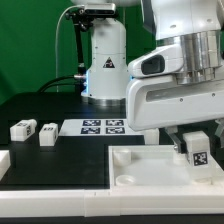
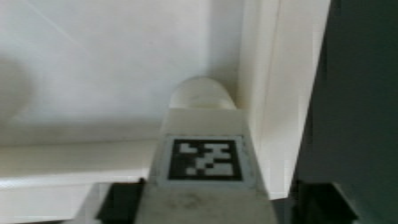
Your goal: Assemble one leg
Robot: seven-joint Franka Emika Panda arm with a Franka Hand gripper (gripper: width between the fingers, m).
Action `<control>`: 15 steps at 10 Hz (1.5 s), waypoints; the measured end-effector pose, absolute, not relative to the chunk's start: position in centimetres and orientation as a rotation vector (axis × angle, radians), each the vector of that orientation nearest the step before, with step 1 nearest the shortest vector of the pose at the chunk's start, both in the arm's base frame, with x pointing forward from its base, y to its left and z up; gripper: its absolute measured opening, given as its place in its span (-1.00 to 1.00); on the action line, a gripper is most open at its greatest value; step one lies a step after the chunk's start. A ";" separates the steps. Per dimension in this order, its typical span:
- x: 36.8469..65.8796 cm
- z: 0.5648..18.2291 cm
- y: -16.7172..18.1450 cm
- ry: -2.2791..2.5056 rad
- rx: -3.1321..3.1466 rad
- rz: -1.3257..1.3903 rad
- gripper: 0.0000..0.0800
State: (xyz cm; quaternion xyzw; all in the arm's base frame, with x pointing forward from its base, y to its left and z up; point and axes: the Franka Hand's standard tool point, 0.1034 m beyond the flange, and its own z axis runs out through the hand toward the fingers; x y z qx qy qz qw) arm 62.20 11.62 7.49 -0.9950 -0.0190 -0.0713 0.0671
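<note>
My gripper is just closing on a leg, a small white block with a black-and-white tag facing the camera. The leg stands upright at the exterior view's right end of the large white tray. In the wrist view the leg points away from my gripper, its rounded tip close to the tray's raised wall. Dark fingers sit on both sides of the leg. Two more legs lie on the black table at the exterior view's left.
The marker board lies on the table behind the tray. The robot's white base stands at the back. A white piece shows at the exterior view's left edge. The tray has a round corner hole.
</note>
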 end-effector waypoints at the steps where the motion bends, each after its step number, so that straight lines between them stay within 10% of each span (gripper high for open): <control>1: 62.2 7.5 11.6 -0.057 -2.999 -0.215 -0.28; 15: 61.9 7.3 12.3 1.936 -2.212 -0.047 -0.27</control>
